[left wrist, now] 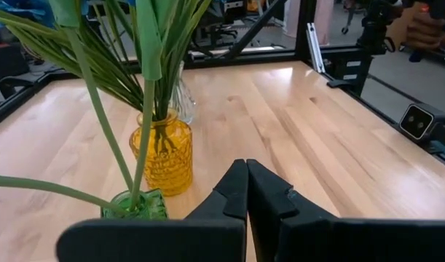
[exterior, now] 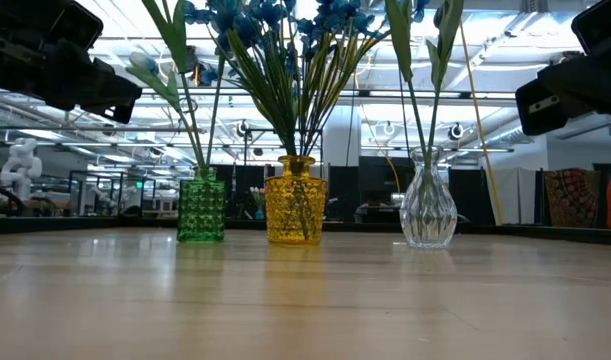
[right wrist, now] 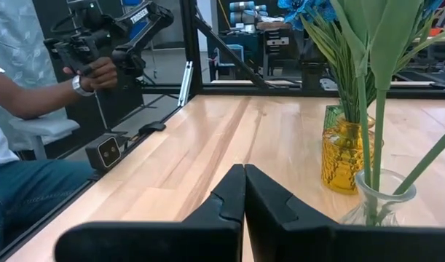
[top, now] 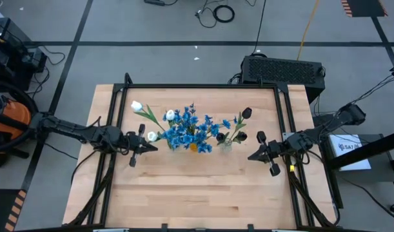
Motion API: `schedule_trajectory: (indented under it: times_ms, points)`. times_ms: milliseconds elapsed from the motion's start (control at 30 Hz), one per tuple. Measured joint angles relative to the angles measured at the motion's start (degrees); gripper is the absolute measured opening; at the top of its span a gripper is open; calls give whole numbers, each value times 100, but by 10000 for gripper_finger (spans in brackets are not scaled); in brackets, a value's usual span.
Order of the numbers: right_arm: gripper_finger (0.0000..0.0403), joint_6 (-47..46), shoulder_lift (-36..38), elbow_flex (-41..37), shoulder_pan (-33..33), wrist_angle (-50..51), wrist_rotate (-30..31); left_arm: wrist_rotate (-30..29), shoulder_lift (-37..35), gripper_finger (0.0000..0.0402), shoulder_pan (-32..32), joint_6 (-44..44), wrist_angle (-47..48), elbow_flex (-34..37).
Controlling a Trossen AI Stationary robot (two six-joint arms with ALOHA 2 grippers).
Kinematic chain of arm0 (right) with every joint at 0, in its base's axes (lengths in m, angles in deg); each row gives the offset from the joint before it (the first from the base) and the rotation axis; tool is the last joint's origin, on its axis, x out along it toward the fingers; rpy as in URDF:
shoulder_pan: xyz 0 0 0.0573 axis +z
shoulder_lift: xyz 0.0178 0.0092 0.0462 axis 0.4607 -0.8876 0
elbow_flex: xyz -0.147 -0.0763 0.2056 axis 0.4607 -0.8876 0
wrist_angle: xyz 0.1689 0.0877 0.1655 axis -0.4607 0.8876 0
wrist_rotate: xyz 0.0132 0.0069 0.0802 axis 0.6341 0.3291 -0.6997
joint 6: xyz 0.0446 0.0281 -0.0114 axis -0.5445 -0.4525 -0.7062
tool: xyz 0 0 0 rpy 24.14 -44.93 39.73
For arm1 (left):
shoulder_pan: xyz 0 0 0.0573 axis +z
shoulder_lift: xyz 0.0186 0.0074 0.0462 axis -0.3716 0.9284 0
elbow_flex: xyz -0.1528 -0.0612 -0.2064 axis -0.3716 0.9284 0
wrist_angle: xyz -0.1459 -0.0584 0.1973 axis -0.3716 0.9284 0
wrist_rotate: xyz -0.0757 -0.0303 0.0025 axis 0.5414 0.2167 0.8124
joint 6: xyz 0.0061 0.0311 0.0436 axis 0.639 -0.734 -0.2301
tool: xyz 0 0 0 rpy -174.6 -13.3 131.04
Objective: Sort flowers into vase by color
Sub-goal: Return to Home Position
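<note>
Left gripper (top: 145, 145) hangs over the left side of the wooden table (top: 197, 200), fingers (left wrist: 233, 191) pressed together with nothing between them, tips aimed at the row of vases. Right gripper (top: 253, 155) mirrors it on the right side, also closed and empty, facing the same row. I see three vases lined up across the table's middle in the low view: green vase (exterior: 201, 208) on the left arm's side, yellow vase (exterior: 295, 200) in the centre, clear glass vase (exterior: 428, 205) on the right arm's side, each apart from its neighbour. White tulips (top: 137, 106) fan out from the green vase, three pale buds visible from above, one of them just beside the left gripper's tips. Blue flowers (top: 187, 132) form one bushy cluster over the yellow vase, with their stems bunched in its neck. Dark buds (top: 247, 113) stand over the clear vase, leaning toward the right arm. All stems I can trace go into a vase, and I spot no loose flower on the boards. Both grippers sit well above the tabletop, since the low view shows only dark arm parts in its top corners. Off the table's edge in the right wrist view, a seated person's hand (right wrist: 98, 73) grips a dark handheld rig.
</note>
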Motion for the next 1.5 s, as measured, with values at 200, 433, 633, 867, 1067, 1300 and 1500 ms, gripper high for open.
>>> schedule_trajectory:
  times_ms: [200, 433, 633, 867, 1067, 1300, 1500]
  points:
    - [0, 42, 0, 0, 0, 6, 13, 4, 0, 2, 0, -3, -424, 206]
    - [0, 97, 0, 2, 0, 4, 41, 37, -11, 2, 54, -42, -920, 568]
    - [0, 188, 33, 4, 0, 86, 40, 146, -64, 2, 376, -195, -794, 570]
    - [0, 187, 550, 4, 0, 686, 34, 382, -404, 2, 704, -195, -586, 573]
    - [0, 394, 1326, 4, 0, 1195, 23, 446, -744, 2, 816, -190, -303, 575]
    - [0, 782, 2008, 11, -331, 1431, -329, 446, -942, 2, 820, -182, -302, 577]
    - [0, 782, 2044, 9, -923, 1413, -924, 535, -1001, 2, 820, -203, -335, 579]
